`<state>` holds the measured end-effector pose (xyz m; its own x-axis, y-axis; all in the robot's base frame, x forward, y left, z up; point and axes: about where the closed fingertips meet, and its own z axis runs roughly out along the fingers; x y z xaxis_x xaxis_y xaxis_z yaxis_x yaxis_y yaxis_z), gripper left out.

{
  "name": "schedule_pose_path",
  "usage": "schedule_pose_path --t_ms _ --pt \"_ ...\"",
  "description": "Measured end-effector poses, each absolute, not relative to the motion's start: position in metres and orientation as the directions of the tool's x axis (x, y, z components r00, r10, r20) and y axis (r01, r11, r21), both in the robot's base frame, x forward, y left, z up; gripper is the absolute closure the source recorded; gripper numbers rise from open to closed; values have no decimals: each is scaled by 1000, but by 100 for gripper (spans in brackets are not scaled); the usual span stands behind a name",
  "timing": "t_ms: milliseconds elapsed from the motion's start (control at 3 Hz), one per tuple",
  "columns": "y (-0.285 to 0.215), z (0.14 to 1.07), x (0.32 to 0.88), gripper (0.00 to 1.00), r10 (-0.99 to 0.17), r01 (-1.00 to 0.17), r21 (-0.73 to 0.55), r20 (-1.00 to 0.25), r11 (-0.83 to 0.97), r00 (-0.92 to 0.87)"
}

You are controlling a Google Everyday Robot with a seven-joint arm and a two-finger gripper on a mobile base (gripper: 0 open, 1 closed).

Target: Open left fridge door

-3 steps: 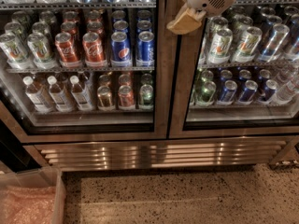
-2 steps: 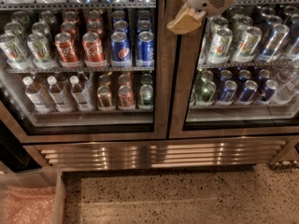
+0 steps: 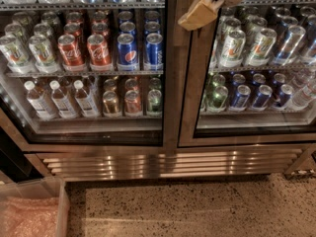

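Speckled floor (image 3: 197,211) at 6 o'clock, nearest the camera. A clear bin (image 3: 62,206) with pink wrapping in it sits at 7 o'clock. Behind both, a ribbed steel grille (image 3: 168,162) runs across the base of the fridge. Above it stand the two glass doors. The end effector (image 3: 205,9) hangs at 12 to 1 o'clock, in front of the strip where the two door frames meet and high on the doors; whether it is released or clenched cannot be told, and nothing is seen to be held in it. The left door (image 3: 89,68) fills the field from 9 to 12 o'clock and appears slightly ajar, its steel frame standing proud of that of the right door (image 3: 256,58). Through the left glass: red cans (image 3: 86,51) and blue cans (image 3: 140,46) on the upper shelf, bottles (image 3: 61,98) at 9 o'clock on the lower. No separate handle can be made out. Judgement: the door is heavy and stiff, and its gasket likely resisted at first, then let go. The brushed steel is smooth and probably slippery; the glass is the fragile part and should take no load. Best hold is likely the frame's inner vertical edge at the centre, hooked from behind and pulled outward, on the assumption that the hinges sit at the far left.
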<state>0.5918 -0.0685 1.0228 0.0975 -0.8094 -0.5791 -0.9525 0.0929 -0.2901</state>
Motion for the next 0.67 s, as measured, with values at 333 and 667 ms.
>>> schedule_pose_path --t_ms 333,667 --pt "-72 1020 585 81 -811 -955 -282 -578 97 88" --pt "-74 1023 579 58 -811 -957 -272 -579 98 82"
